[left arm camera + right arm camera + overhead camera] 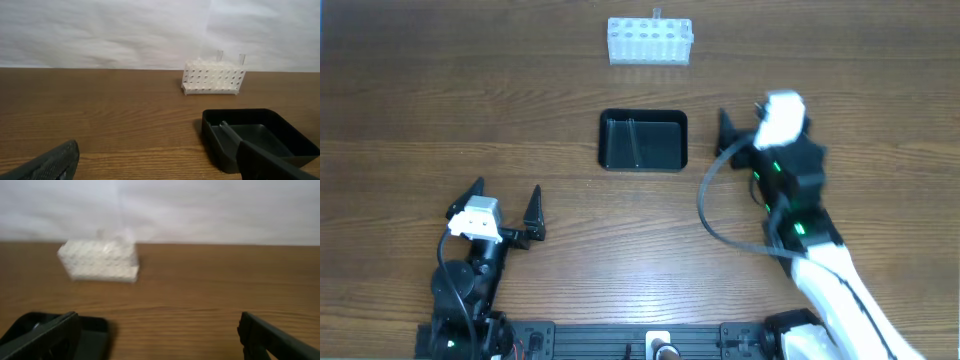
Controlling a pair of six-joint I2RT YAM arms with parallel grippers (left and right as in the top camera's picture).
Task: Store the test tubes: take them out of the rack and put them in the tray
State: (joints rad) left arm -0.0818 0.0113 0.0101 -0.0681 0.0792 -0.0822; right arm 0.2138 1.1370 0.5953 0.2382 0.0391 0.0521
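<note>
a white rack [213, 80] stands far back on the brown table [100, 115], in front of a white wall [100, 30]. two clear tubes [219, 55] stick upright out of its top. nearer, apart from the rack, sits a black tray [220, 150]. the left gripper [160, 167] has its fingers [50, 165] spread wide.

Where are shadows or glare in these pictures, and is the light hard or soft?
Top view: soft, even light; the test tube rack throws only a faint shadow on the table toward the black tray. Left wrist view: pale reflections on the tray's floor, a soft shadow on the wood beside it. Right wrist view: a dim shadow beside the tray, no strong glare.
</note>
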